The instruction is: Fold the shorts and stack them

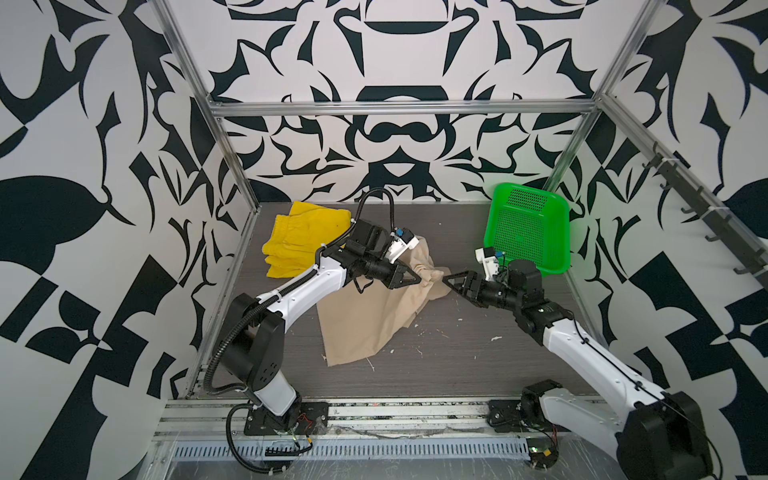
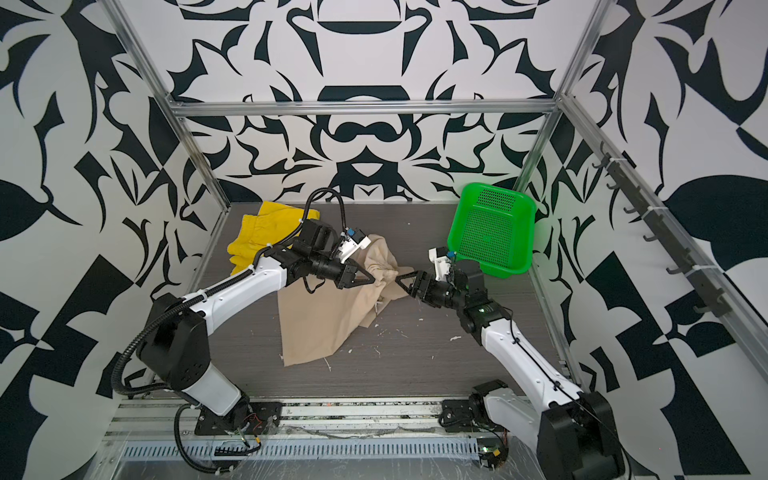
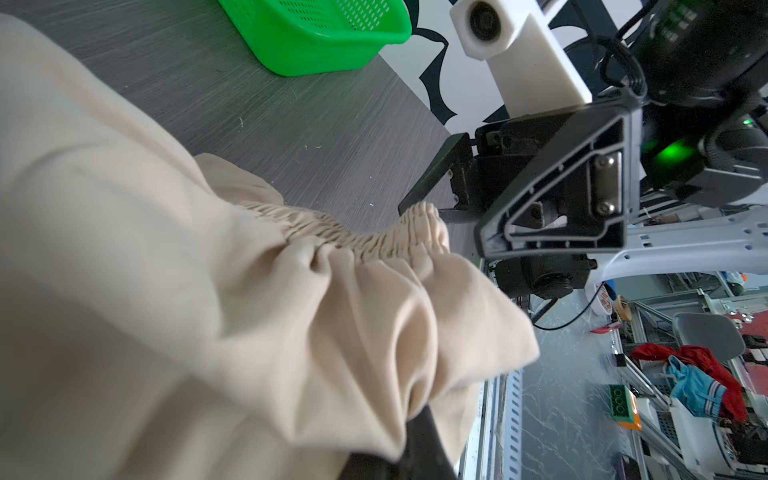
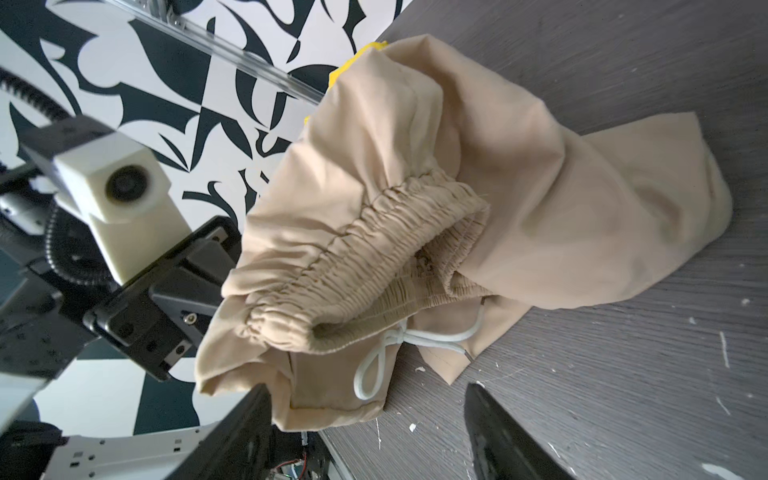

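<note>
The beige shorts lie crumpled mid-table, with their waistband end lifted. My left gripper is shut on that bunched cloth just below the gathered waistband. In the left wrist view the cloth hides most of the gripper's fingers. My right gripper is open just right of the waistband. A hanging fold and the white drawstring sit at its mouth. The yellow shorts lie at the back left.
An empty green perforated basket leans at the back right corner. The dark wood-grain table carries small white flecks. Metal frame posts and patterned walls close it in on three sides.
</note>
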Controlling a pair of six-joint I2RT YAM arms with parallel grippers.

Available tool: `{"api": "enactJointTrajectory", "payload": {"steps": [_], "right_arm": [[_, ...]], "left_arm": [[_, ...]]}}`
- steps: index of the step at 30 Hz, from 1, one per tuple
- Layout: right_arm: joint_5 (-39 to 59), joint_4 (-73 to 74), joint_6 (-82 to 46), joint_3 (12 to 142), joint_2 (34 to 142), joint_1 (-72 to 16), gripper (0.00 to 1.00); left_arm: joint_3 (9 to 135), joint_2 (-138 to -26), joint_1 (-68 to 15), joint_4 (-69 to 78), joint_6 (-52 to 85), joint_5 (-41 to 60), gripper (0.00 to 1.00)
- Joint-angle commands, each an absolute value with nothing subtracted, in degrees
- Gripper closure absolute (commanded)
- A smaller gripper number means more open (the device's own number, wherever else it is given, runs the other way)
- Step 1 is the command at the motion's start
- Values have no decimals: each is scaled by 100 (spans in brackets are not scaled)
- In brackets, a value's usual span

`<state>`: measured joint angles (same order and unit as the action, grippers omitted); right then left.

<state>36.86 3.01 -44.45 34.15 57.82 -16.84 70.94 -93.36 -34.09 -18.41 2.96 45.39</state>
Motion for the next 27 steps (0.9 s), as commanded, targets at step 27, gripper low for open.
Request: {"api": "enactJointTrajectory", "payload": {"steps": [27], "right_arm": [[3805, 2929, 655, 3823, 6784, -2830, 17]], "left_arm": [[7581, -8394, -3024, -2926, -153, 5601, 94]]}}
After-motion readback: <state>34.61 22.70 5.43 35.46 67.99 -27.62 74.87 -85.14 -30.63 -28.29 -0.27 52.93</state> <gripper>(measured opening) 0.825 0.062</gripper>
